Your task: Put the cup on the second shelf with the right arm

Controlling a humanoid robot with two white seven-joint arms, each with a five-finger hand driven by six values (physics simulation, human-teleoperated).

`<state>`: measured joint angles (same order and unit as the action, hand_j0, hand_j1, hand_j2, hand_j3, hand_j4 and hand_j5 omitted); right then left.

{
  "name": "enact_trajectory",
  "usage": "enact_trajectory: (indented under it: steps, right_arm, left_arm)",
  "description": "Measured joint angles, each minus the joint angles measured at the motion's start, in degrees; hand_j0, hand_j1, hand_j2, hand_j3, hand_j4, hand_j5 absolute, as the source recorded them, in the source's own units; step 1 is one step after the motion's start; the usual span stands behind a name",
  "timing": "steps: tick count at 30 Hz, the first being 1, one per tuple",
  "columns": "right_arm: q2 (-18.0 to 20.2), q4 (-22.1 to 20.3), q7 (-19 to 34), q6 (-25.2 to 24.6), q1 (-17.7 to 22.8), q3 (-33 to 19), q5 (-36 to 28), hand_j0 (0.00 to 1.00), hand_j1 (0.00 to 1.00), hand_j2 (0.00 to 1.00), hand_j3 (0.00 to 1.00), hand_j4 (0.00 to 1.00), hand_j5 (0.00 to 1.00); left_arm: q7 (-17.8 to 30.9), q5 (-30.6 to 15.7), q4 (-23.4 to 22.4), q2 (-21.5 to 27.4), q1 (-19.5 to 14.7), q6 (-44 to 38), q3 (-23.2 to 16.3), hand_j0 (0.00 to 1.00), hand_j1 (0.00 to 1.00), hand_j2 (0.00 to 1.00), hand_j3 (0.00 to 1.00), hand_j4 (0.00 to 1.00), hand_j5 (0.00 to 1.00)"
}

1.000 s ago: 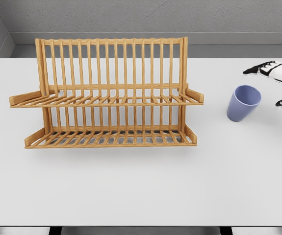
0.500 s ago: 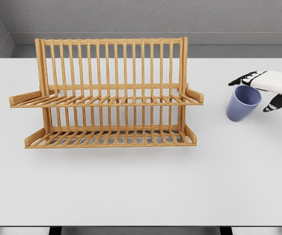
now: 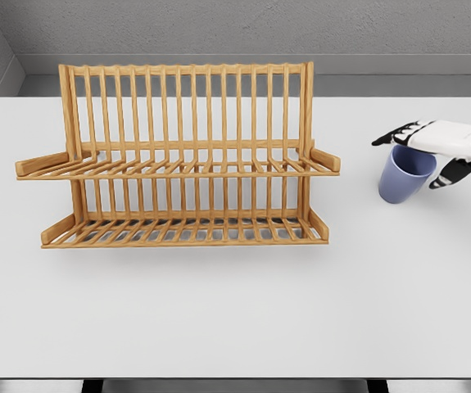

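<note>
Since the earlier frame my right robot hand (image 3: 427,151) has slid over the cup (image 3: 405,174) standing on the counter (image 3: 235,311) right of the rack (image 3: 182,155), fingers spread, gripping nothing, so I should wrap it squarely before lifting.

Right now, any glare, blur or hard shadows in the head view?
Head view: flat, even light, no glare; wooden two-tier dish rack casts only a faint shadow on the white table; blue plastic cup and right hand sharp, no motion blur.

white table (image 3: 219,311), wooden rack (image 3: 178,155), blue cup (image 3: 403,176)
</note>
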<state>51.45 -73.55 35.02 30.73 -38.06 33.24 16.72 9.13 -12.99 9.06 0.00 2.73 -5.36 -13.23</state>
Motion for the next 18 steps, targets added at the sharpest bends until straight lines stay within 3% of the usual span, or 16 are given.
enact_trajectory:
  steps: [1, 3, 5, 13, 18]
  right_arm:
    - [-0.03, -0.02, 0.00, 0.00, 0.00, 0.08, 0.00, 0.99, 0.99, 0.99, 0.99, 0.99, 0.99]
    - [-0.07, -0.03, 0.00, 0.00, 0.00, 0.18, 0.00, 0.81, 0.81, 0.81, 0.81, 0.81, 0.81]
    - [-0.07, -0.12, 0.02, -0.02, 0.09, 0.19, 0.00, 0.73, 0.73, 0.73, 0.73, 0.73, 0.73]
    - [-0.06, -0.32, 0.00, -0.05, 0.00, 0.20, -0.06, 0.64, 0.64, 0.64, 0.64, 0.64, 0.64]
    - [0.07, -0.79, 0.00, 0.13, -0.53, 0.07, 0.01, 0.65, 0.65, 0.65, 0.65, 0.65, 0.65]
  left_arm:
    - [0.00, 0.00, 0.00, 0.00, 0.09, 0.00, -0.01, 1.00, 1.00, 1.00, 1.00, 1.00, 1.00]
    - [0.00, 0.00, 0.00, 0.00, 0.09, 0.00, -0.01, 1.00, 1.00, 1.00, 1.00, 1.00, 1.00]
    - [0.00, 0.00, 0.00, 0.00, 0.00, 0.00, 0.00, 1.00, 1.00, 1.00, 1.00, 1.00, 1.00]
    - [0.00, 0.00, 0.00, 0.00, 0.09, 0.00, 0.00, 1.00, 1.00, 1.00, 1.00, 1.00, 1.00]
    - [0.00, 0.00, 0.00, 0.00, 0.09, 0.00, -0.02, 1.00, 1.00, 1.00, 1.00, 1.00, 1.00]
